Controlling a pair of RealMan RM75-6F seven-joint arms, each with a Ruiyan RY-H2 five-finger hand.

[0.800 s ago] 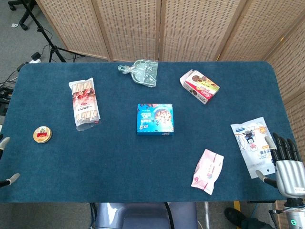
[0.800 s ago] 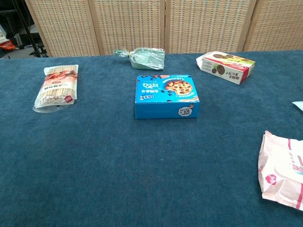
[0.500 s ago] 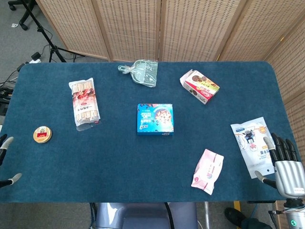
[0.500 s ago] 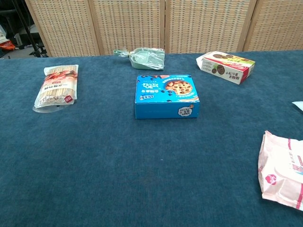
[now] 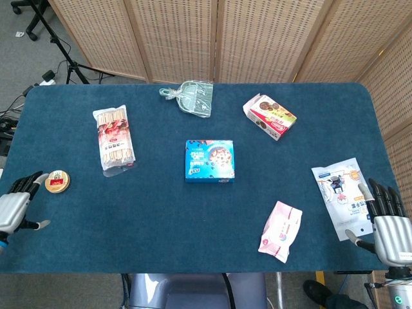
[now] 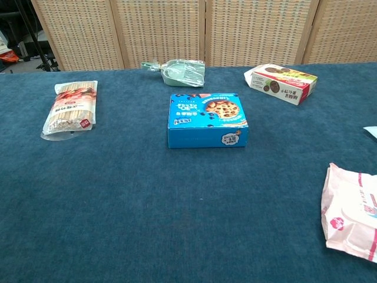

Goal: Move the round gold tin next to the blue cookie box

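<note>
The round gold tin (image 5: 57, 182) lies flat near the table's left edge, seen only in the head view. The blue cookie box (image 5: 210, 161) (image 6: 206, 119) sits at the table's middle, far to the tin's right. My left hand (image 5: 17, 207) hovers at the left edge just below and left of the tin, fingers spread toward it, holding nothing. My right hand (image 5: 386, 223) hovers open at the lower right corner, fingers apart. Neither hand shows in the chest view.
A long snack bag (image 5: 114, 140) lies above and right of the tin. A green pouch (image 5: 191, 98) and a red-and-white box (image 5: 270, 116) sit at the back. A pink packet (image 5: 281, 231) and a white packet (image 5: 342, 194) lie at the right.
My left hand has come into the head view from the left edge and lowered toward the gold tin. My right hand stays where it was.
</note>
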